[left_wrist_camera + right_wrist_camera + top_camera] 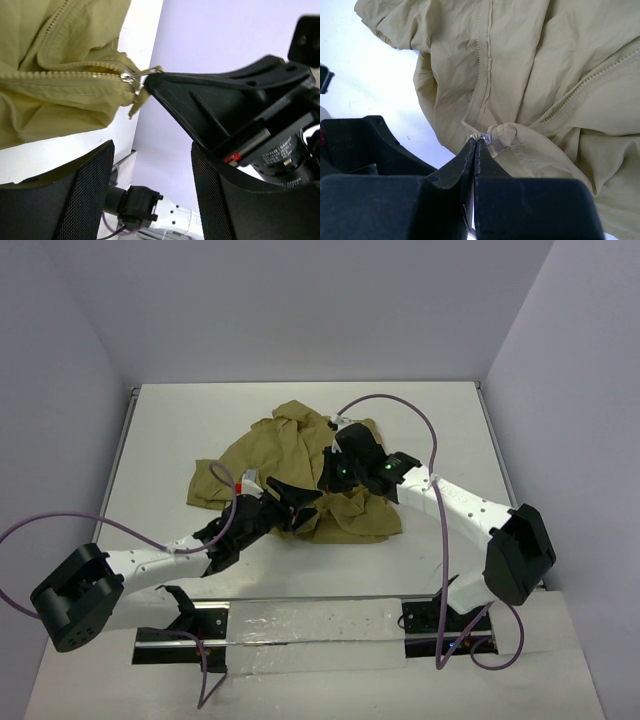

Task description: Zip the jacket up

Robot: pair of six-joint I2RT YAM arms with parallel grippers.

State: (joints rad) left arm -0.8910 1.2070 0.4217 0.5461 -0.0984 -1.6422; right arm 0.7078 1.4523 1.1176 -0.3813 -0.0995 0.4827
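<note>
Right now the jacket [290,450] lies crumpled in a heap at the middle of the table [160,440], and both arms meet roughly over the middle of the heap in the overhead view. The right gripper [476,144] has its jaws pressed together, pinching the small pull tab [150,71] that sticks out from the metal slider [128,79]. The left wrist view shows the tab caught at the very tip of that black finger. The left gripper [151,150] has its jaws wide apart with nothing between them, near the slider on its 6 o'clock side in its own view, and it does not touch the cloth. From the slider a run of zipper teeth [60,75] leads off toward 9 o'clock, and in the right wrist view two tracks part toward 12 and 2 o'clock; how much is closed I cannot tell. The main risk, as I judge it, is a pull with no anchor: with the left jaws holding nothing, the thin cloth would slide along with the slider instead of letting it travel. The tip-only pinch could also slip off the tab under load. Folds bunched at 3 o'clock of the slider in the right wrist view could be drawn in and jam it.
</note>
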